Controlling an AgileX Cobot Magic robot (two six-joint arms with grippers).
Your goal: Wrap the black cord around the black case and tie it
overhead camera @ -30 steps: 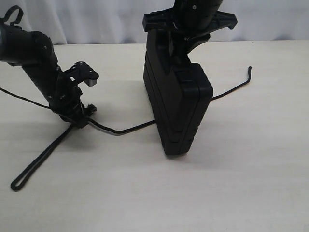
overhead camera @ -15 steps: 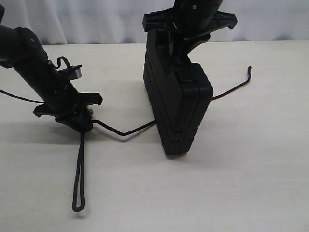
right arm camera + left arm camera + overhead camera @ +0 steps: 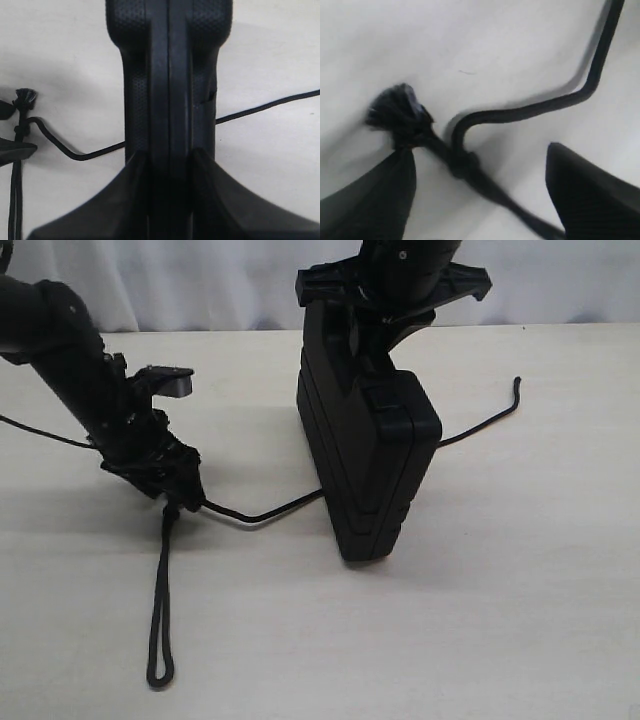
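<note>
Black case (image 3: 372, 465) upright, right arm (image 3: 400, 275) above, seemingly clamping

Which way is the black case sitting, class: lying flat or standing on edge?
Standing on edge: the black case rests narrow side down on the table, its top clamped in the right claw.

Pale tabletop (image 3: 500, 620), white curtain (image 3: 200, 280)

My left arm (image 3: 75, 370) slants down from the upper left of the frame. My left gripper (image 3: 172, 490) points downward, jaws spread wide, gripping nothing. My right gripper (image 3: 372, 335) reaches down from top centre, jaws pinched on the black case (image 3: 370, 460).
</note>
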